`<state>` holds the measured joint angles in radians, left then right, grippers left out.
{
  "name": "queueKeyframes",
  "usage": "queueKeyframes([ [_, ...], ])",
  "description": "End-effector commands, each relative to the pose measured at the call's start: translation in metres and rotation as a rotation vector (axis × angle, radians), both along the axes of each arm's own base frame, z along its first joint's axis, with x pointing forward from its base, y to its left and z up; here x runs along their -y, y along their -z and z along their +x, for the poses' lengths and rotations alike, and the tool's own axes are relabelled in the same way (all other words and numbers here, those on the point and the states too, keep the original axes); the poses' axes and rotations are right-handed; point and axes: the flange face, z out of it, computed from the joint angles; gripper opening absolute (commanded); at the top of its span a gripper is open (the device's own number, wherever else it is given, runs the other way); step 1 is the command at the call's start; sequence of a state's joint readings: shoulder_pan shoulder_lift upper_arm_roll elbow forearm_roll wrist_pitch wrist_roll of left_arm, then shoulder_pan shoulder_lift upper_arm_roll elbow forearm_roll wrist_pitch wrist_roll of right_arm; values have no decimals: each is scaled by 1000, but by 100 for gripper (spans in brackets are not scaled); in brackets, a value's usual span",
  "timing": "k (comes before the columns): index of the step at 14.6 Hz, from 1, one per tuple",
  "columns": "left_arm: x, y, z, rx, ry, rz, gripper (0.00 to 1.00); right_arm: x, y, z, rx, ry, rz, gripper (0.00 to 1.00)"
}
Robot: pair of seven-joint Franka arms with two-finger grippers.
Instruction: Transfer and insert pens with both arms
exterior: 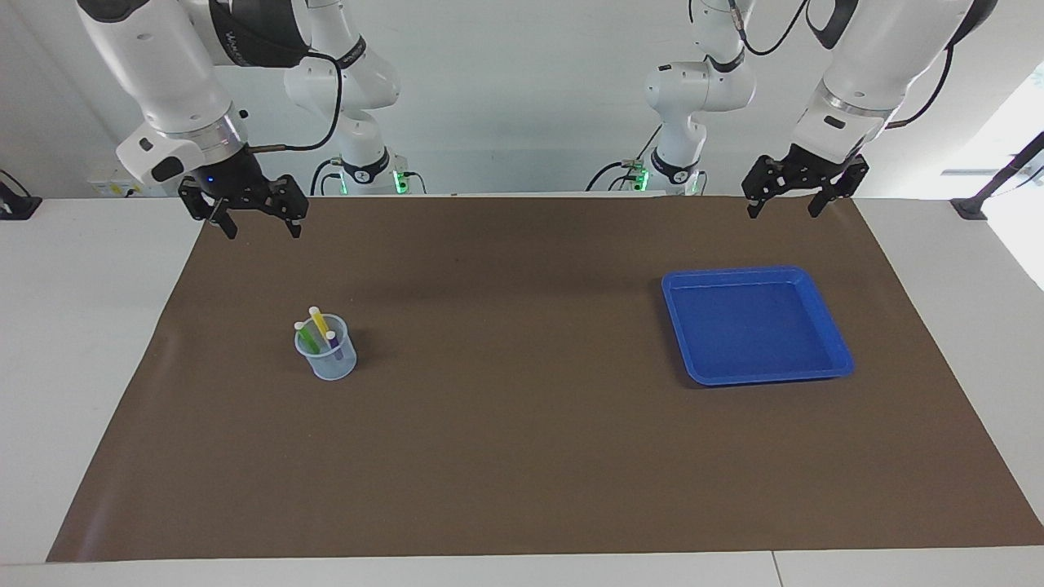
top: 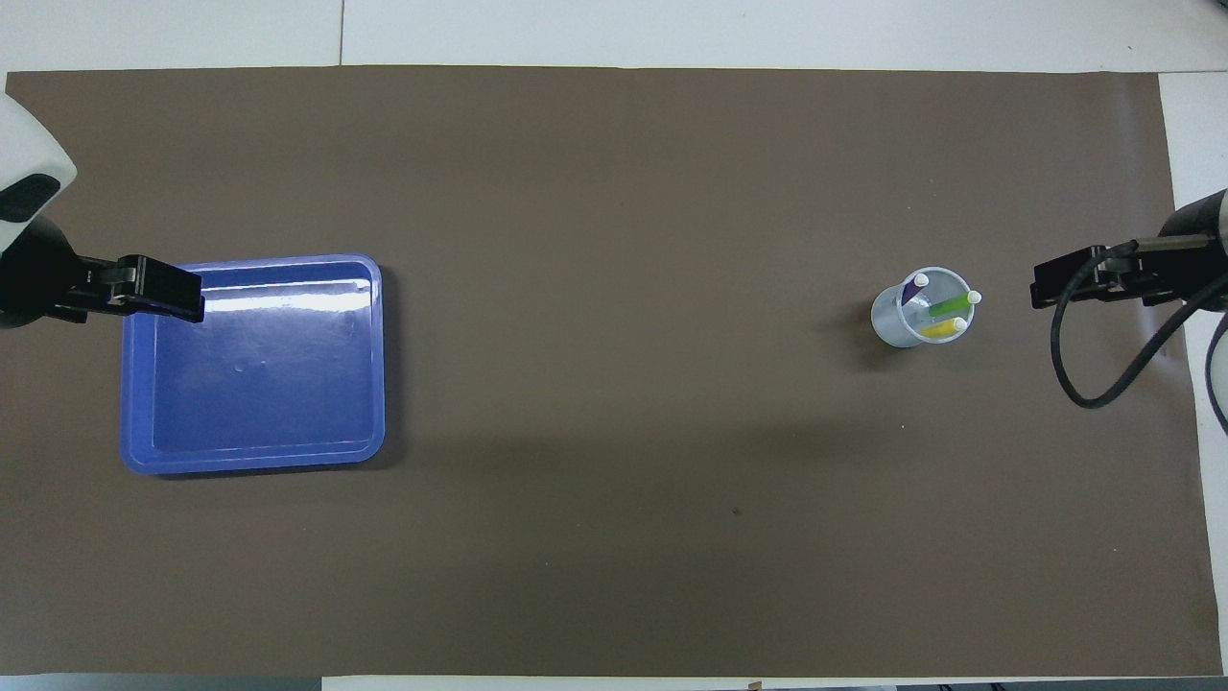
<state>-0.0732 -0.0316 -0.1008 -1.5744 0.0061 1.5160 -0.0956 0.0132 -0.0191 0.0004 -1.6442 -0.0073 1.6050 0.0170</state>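
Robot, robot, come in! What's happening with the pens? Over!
Left gripper, right gripper: open, raised, waiting. Pens all standing in cup. Blue tray bare. Nothing blocking.

Brown mat (exterior: 522,456) covers my white table (exterior: 73,342) | blue tray (exterior: 840,359), shallow and square, lies flat on mat toward my left arm's end | clear cup (exterior: 336,367) stands upright on mat, well apart from tray, toward my right arm's end

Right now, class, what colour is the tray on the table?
The tray is blue, with nothing in it; the overhead view shows it best.
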Motion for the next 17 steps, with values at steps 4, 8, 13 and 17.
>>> queueKeyframes([
  [4,-2,-1,-10,-7,-12,-8,100,-3,-2,-5,-7,10,-6,100],
  [8,-3,-1,-10,-7,-14,-8,100,-5,-2,-5,-9,13,-6,100],
  [13,-2,-2,-10,-5,-14,-9,100,-22,-2,-6,-6,73,-8,100],
  [17,-3,-1,-10,-7,-14,-8,100,-16,-1,-5,-5,79,-8,100],
])
